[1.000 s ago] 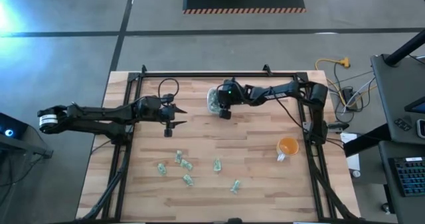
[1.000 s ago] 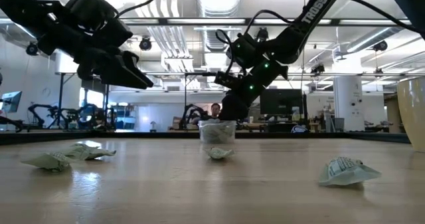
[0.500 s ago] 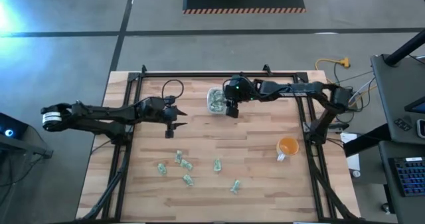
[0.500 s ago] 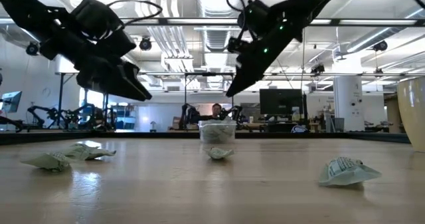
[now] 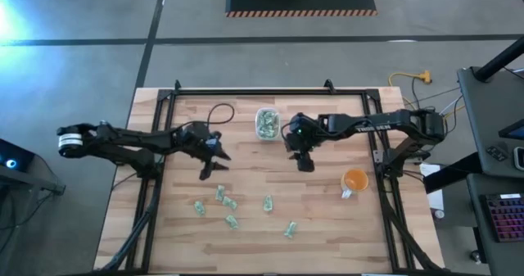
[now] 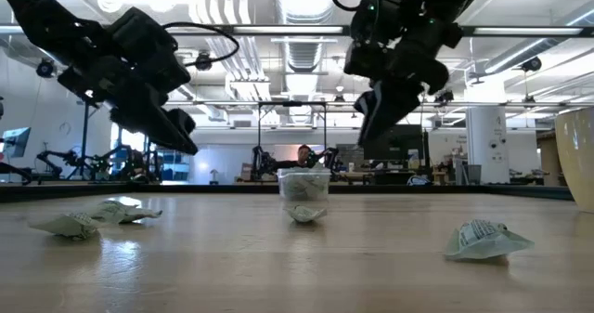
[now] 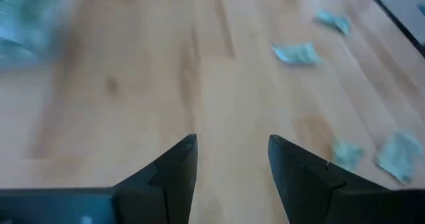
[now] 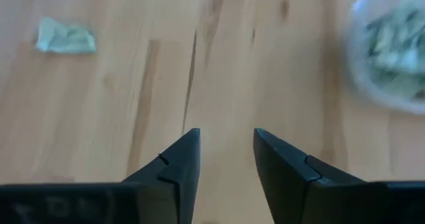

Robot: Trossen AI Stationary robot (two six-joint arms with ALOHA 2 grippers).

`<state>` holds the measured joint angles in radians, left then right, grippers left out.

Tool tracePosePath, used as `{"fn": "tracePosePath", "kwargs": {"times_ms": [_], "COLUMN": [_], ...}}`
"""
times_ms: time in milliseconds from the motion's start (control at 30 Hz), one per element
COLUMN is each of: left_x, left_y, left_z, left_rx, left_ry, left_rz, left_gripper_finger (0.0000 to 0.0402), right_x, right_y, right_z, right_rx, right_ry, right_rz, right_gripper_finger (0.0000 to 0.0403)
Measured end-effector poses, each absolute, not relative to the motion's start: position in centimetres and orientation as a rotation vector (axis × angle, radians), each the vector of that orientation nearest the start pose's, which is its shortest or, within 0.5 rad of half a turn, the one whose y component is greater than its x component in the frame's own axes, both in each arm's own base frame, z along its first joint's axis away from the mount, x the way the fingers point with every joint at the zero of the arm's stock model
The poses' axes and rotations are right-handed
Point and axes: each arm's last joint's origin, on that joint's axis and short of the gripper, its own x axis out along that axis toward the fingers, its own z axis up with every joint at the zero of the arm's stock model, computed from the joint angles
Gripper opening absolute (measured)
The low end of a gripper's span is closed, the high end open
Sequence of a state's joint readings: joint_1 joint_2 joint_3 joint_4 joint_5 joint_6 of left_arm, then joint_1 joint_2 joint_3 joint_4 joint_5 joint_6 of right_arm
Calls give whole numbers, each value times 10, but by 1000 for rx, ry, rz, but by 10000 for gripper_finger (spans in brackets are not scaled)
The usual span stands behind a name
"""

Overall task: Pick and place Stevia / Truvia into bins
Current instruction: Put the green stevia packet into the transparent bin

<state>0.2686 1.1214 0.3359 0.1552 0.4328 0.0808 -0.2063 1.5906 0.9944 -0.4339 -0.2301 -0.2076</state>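
Note:
Several green-and-white sweetener packets (image 5: pixel 232 202) lie loose on the near middle of the wooden table. More packets fill the clear tub (image 5: pixel 267 123), which stands toward the far edge, blurred in the right wrist view (image 8: pixel 392 51). My left gripper (image 5: pixel 213 165) hangs open above the board, just beyond the loose packets (image 7: pixel 295 53); it touches nothing (image 7: pixel 232 144). My right gripper (image 5: pixel 304 163) hovers open to the right of and nearer than the tub, over bare wood (image 8: pixel 226 134). One packet (image 8: pixel 64 36) lies ahead of it.
An orange cup (image 5: pixel 354 180) stands near the table's right edge. A black frame rail (image 5: pixel 270 91) runs along the far edge and down both sides. Bare wood lies between the tub and the loose packets. In the low view, crumpled packets (image 6: pixel 483 239) sit in front.
My right gripper has risen from over the tub and swung toward the table's near edge and to the right, away from the tub. My left gripper has shifted slightly toward the near edge, dipped lower and turned toward the loose packets. The packets and tub have stayed put.

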Motion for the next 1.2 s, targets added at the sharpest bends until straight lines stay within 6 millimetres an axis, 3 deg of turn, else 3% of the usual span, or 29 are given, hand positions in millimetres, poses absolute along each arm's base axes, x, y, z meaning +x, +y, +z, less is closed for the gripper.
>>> {"fn": "tracePosePath", "kwargs": {"times_ms": [333, 533, 1033, 1200], "left_x": [194, 194, 195, 195], "left_y": [1, -15, -25, -25], "left_z": [140, 136, 120, 120], "left_rx": [-184, -132, -144, -140], "left_ry": [755, 792, 904, 912], "left_rz": [-333, -314, -246, -237], "left_gripper_finger": [169, 169, 167, 133], "right_x": [302, 303, 304, 304], "right_y": [-55, -56, -56, -56], "right_z": [194, 195, 195, 195], "right_rx": [91, 104, 102, 101], "right_ry": [1043, 1036, 1027, 1026], "right_rz": [105, 96, 95, 95], "right_gripper_finger": [119, 118, 98, 92]}}
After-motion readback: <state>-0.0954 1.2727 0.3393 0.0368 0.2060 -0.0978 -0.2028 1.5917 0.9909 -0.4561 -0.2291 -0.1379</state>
